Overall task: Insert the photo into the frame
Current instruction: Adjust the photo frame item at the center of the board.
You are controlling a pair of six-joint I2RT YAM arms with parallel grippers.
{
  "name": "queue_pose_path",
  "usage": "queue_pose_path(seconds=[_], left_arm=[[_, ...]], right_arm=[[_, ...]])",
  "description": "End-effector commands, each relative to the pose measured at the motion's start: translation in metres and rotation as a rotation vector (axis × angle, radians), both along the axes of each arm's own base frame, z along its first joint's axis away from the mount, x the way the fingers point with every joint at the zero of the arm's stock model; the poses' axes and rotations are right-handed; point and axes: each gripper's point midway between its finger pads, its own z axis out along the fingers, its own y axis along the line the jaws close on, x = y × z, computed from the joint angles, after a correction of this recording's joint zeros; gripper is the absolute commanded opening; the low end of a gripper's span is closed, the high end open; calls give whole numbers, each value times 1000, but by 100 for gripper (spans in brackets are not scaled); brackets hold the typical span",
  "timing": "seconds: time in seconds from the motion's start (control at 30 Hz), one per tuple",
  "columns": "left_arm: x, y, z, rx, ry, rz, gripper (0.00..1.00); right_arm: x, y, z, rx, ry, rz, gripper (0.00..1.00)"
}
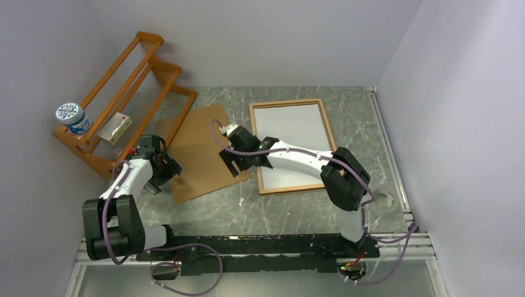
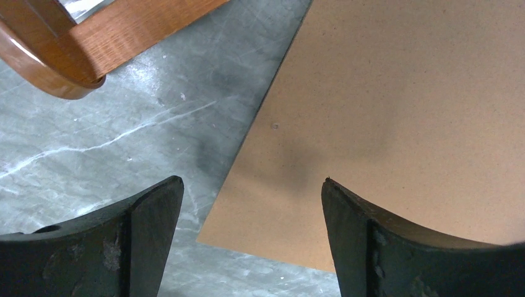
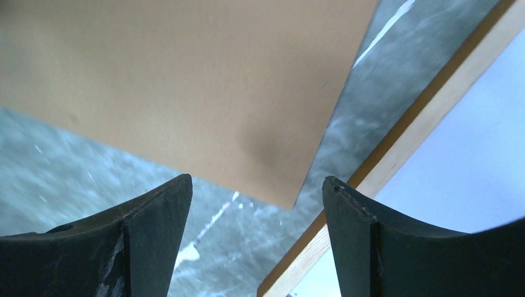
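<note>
A white sheet, judged to be the photo (image 1: pixel 291 127) face down, is seen seated inside the frame (image 1: pixel 286 103), the backing board (image 1: pixel 198 154) is left unfitted just beside it, and the left gripper (image 2: pixel 252 185) and right gripper (image 3: pixel 257 182) are both spread apart, empty.

Robot lab booth: blank white walls (image 1: pixel 266 37), marbled table (image 1: pixel 278 204), aluminium rail (image 1: pixel 402 247).

Soft, even light; faint shadow on the brown board (image 2: pixel 297 167); right wrist view slightly blurred.
</note>
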Motion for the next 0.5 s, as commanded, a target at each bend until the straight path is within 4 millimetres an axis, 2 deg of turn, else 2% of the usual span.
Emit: queue_pose_path(seconds=[0.0,0.13,0.3,0.47], left_arm=[[20,0,9,-10,-61,-15,87],[21,3,8,-6,-57,-10,87],[28,-1,1,-62,-31,-78,83],[32,-4,-8,-104,0,-92,81]], right_arm=[[28,19,32,158,94,-128,80],[46,23,14,145,144,-190,80],[57,32,-5,122,218,-219,80],[63,20,-26,24,245,-300,79]])
